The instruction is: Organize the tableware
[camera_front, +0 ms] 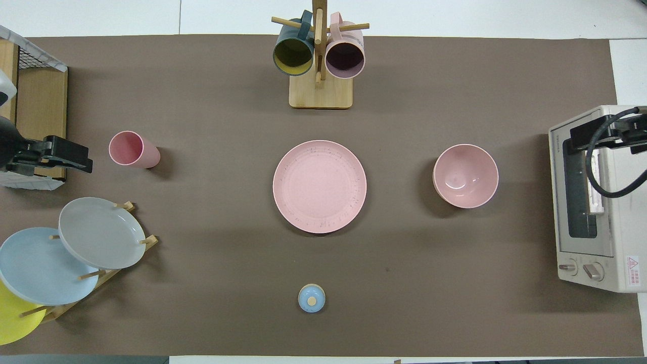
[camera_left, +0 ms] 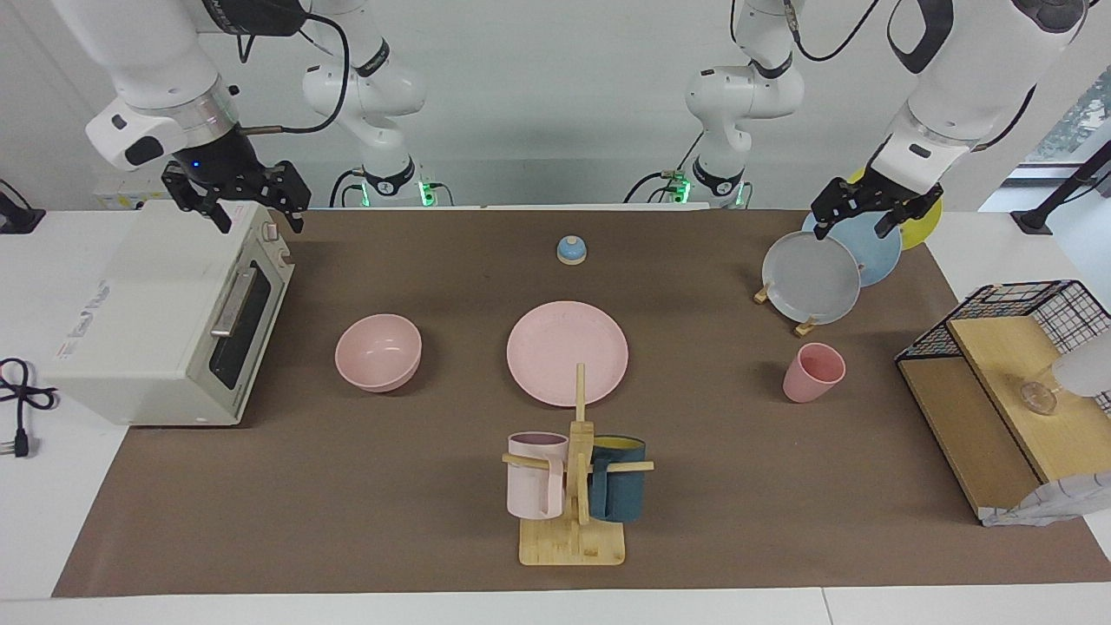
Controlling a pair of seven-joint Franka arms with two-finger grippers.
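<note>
The right gripper (camera_left: 246,201) hangs in the air over the toaster oven (camera_left: 165,317) at the right arm's end of the bench (camera_left: 391,521), its fingers spread and holding nothing. The left gripper (camera_left: 871,211) hangs in the air beside the rack of plates at the left arm's end, also spread and empty. Both arms wait aloft.

The pink bowl (camera_left: 378,351) sits upright on the brown mat, below the right gripper and toward the middle of the bench from it, just beside the toaster oven's door. The pink plate (camera_left: 567,351) lies flat at the centre of the mat, well apart from both grippers and roughly between them. The pink cup (camera_left: 813,372) stands upright, mouth up, below the left gripper and farther from the robots than the grey plate (camera_left: 811,278), which leans in the rack. None of the three pink pieces touches another.

A small blue bell (camera_left: 572,250) sits between the two arms, nearer to the robots than the pink plate. A wooden mug tree (camera_left: 575,512) stands farther from the robots than that plate, with a pale pink mug (camera_left: 536,475) and a dark teal mug (camera_left: 618,490) hung on it. A wire-and-wood shelf (camera_left: 998,408) stands at the left arm's end.
</note>
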